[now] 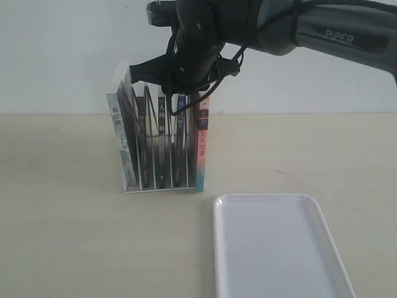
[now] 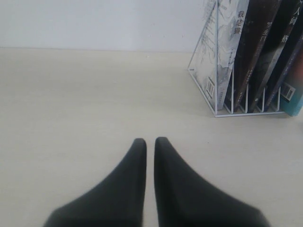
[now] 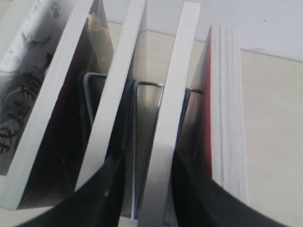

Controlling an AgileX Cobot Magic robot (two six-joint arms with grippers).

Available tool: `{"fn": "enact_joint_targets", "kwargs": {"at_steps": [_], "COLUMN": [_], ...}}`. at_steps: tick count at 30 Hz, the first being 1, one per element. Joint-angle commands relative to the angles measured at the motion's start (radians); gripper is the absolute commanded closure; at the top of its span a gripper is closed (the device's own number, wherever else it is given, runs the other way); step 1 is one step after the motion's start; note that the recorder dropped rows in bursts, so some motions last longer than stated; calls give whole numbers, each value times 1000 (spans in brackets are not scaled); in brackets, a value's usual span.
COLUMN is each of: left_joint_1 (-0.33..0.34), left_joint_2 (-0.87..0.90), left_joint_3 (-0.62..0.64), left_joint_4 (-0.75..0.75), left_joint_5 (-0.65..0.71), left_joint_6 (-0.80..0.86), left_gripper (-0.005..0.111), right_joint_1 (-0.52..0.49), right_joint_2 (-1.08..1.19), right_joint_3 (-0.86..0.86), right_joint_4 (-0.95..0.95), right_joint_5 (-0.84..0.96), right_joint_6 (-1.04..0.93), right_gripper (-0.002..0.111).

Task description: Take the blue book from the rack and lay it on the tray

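Blue book is found standing in the rack, not lifted yet, with its bottom edge down at the base. From the outside camera it's placed second from the right end of the row, tucked between a black-spined book and the fat pink-and-teal book.

The right gripper is positioned at the top of the row from above, and its jaws are spread around the blue book's top edge. One finger looks pressed against the cover on the pink-and-teal side. The other finger is set a bit off, with a wire divider visible in the gap. So the book is straddled rather than pinched, as far as can be told.

The tray is laid flat on the table, nearer the camera and off to the right of the rack, well apart from the book.

The left gripper is held low over the table, well away from the rack. Its fingers are closed down to just a thin slit.
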Motion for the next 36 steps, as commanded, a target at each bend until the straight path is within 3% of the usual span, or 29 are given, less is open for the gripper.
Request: {"fn": "enact_joint_targets", "kwargs": {"at_steps": [1, 36], "left_joint_1": [4, 4], "left_joint_2": [-4, -4], "left_joint_3": [4, 4], "left_joint_4": [3, 3], "left_joint_5": [-4, -4], "left_joint_6": [-9, -9], "left_gripper": [101, 101], "right_joint_1": [-3, 21], "right_joint_2": [-13, 22], "right_joint_3": [-2, -2], "right_joint_4": [-1, -9], "right_joint_5": [11, 41], "right_joint_6": [-12, -12], "right_gripper": [76, 76]}}
